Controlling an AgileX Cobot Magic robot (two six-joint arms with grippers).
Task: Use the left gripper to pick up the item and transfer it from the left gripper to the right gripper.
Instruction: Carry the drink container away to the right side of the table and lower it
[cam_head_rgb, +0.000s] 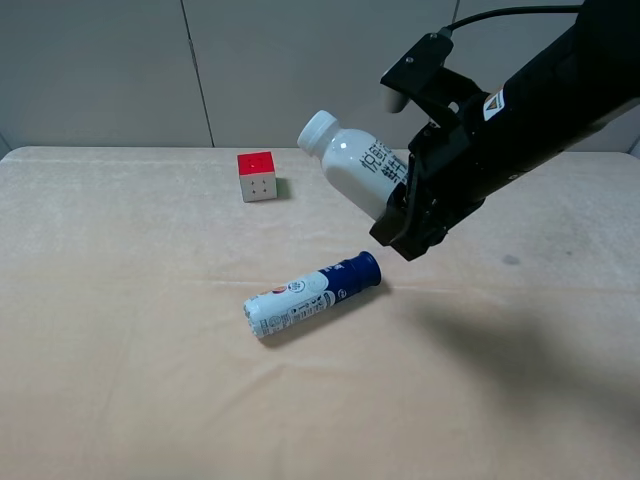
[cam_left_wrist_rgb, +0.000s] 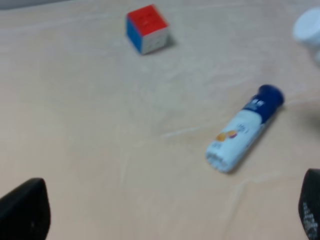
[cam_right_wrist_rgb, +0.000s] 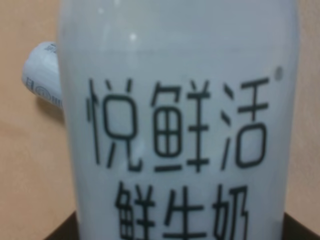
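Note:
The item, a white bottle (cam_head_rgb: 350, 160) with black lettering, hangs tilted in the air above the table, cap pointing up and to the left. My right gripper (cam_head_rgb: 402, 208) is shut on its lower end. The bottle fills the right wrist view (cam_right_wrist_rgb: 175, 100), with dark fingers (cam_right_wrist_rgb: 300, 229) at its sides. My left gripper (cam_left_wrist_rgb: 167, 215) is open and empty above the table; only its two dark fingertips (cam_left_wrist_rgb: 22, 210) show. The bottle's cap (cam_left_wrist_rgb: 307, 27) shows blurred at the edge of the left wrist view. The left arm is out of the exterior high view.
A blue-and-white tube (cam_head_rgb: 312, 294) lies on the beige cloth below the bottle and also shows in the left wrist view (cam_left_wrist_rgb: 245, 129). A red-topped cube (cam_head_rgb: 258, 176) stands further back, also in the left wrist view (cam_left_wrist_rgb: 147, 28).

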